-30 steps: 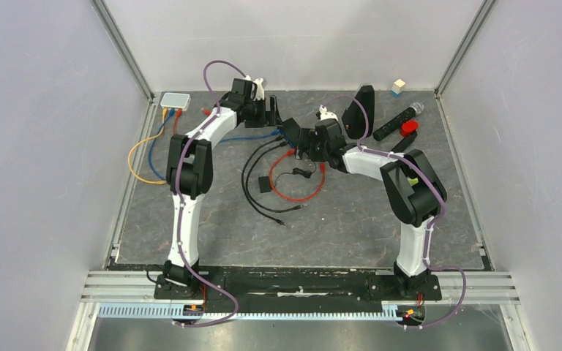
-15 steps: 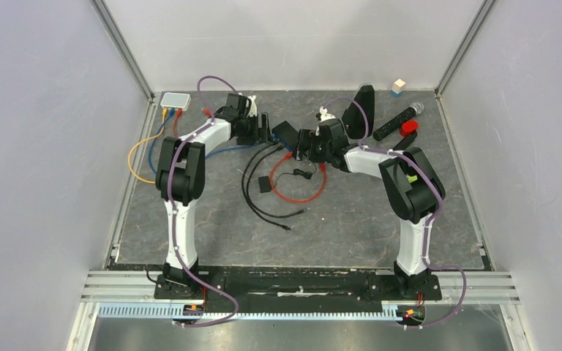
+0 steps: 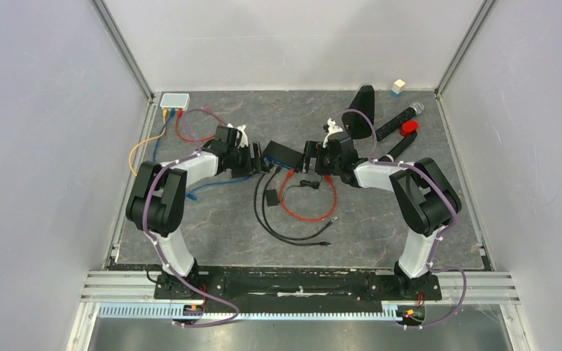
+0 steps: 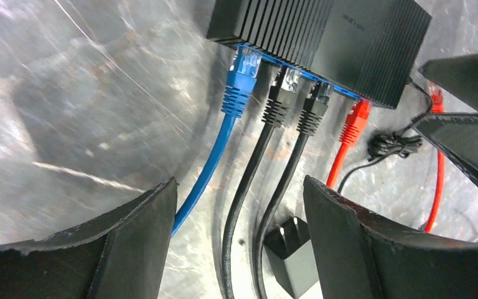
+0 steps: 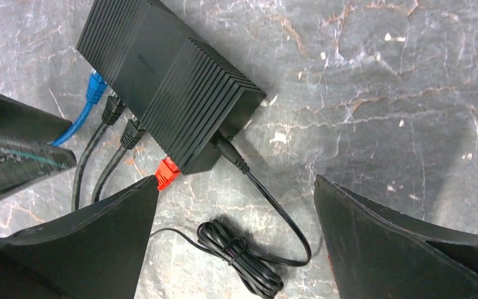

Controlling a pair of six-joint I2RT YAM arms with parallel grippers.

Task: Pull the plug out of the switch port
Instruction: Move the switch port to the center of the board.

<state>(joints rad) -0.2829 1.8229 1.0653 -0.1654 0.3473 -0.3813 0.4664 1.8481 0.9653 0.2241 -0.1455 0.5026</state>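
No plug is out yet: all four sit in the switch point(image 3: 282, 152).
The blue plug point(image 4: 239, 93), two black plugs point(image 4: 278, 109) and red plug point(image 4: 353, 123) are seated along the switch's 6 o'clock face, near the middle of the mat point(image 3: 380, 219). The left gripper point(image 4: 239, 208) is moving at its 9 o'clock, jaws apart over the cables point(image 4: 239, 187) and gripping nothing. The right gripper point(image 5: 235, 187) is at 3 o'clock, spread wide and empty. Gripping and pulling remain; which plug is meant I cannot tell.

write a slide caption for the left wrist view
Open left gripper facing the black switch, whose blue plug, two black plugs and red plug are all seated.
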